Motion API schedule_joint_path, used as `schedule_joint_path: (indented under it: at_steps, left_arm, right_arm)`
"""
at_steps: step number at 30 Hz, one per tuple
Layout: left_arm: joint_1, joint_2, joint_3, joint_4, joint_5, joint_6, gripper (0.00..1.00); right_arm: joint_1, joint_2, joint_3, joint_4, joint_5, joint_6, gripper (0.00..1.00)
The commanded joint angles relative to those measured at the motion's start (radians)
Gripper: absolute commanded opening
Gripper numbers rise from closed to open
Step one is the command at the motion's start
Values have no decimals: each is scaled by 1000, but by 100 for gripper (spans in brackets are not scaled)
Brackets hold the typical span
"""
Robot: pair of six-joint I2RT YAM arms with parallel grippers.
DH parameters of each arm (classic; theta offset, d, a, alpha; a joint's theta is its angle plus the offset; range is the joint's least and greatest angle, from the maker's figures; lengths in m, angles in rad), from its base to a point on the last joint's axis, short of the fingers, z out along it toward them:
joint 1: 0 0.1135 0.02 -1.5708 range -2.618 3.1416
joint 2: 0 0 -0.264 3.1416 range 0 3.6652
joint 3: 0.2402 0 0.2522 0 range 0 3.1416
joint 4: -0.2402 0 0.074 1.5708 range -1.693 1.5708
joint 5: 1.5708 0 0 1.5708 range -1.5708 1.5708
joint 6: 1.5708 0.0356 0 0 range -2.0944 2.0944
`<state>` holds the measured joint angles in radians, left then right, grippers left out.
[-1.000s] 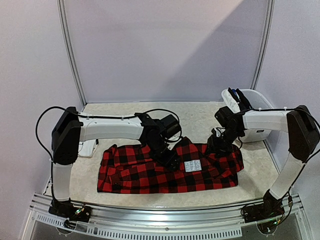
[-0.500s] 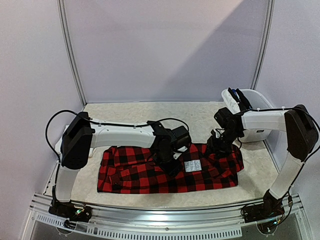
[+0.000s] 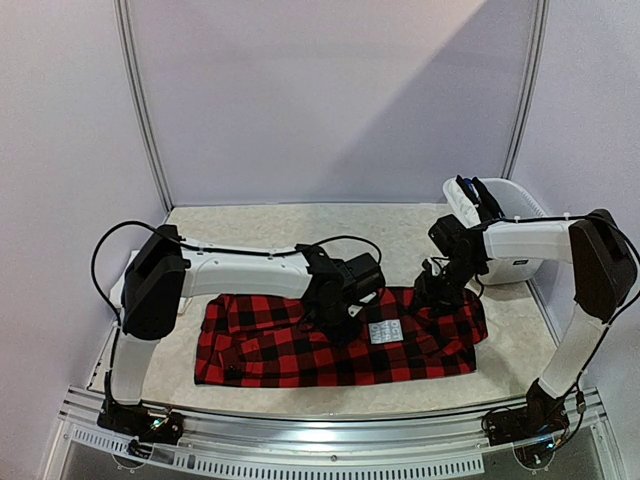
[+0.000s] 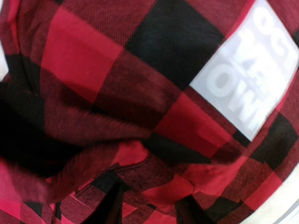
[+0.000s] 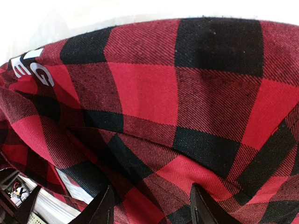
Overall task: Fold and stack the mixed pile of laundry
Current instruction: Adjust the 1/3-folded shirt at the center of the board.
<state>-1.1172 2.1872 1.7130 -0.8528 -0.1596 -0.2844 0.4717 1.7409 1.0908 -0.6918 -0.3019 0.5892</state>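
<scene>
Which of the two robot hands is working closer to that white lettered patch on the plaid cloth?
The left hand. It presses into the red-black plaid garment just beside the white patch; the right hand sits farther off, near the garment's far right edge.

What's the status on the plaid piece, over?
Left hand pressed into the plaid garment, fabric bunched at its fingertips. Right hand down on its far right edge, grip unclear. White tub off to the right, nothing blocking.

Left hand (image 3: pixel 337 322) lower, narrower

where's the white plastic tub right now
In the top view, the white plastic tub sits at the table's far right corner, behind the right arm, beyond the plaid garment.
</scene>
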Motion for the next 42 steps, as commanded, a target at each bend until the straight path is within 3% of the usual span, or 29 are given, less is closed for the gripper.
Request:
schedule_joint_path:
  at_steps: [1, 6, 19, 33, 42]
  left_arm:
    - [-15, -22, -37, 28, -39, 9, 25]
    - [-15, -73, -88, 24, -91, 21, 0]
    - [-11, -294, -292, -81, -234, 104, 0]
    - [-7, -476, -497, -208, -219, 111, 1]
    - [-8, -555, -574, -246, -150, 57, 7]
  right_arm:
    - [-4, 20, -1, 3, -2, 0, 56]
    - [-4, 31, 1, 3, -4, 1, 56]
    - [-4, 44, 30, -10, -3, 5, 55]
    - [-4, 62, 41, -17, 13, 6, 55]
    - [-4, 60, 46, -18, 14, 18, 55]
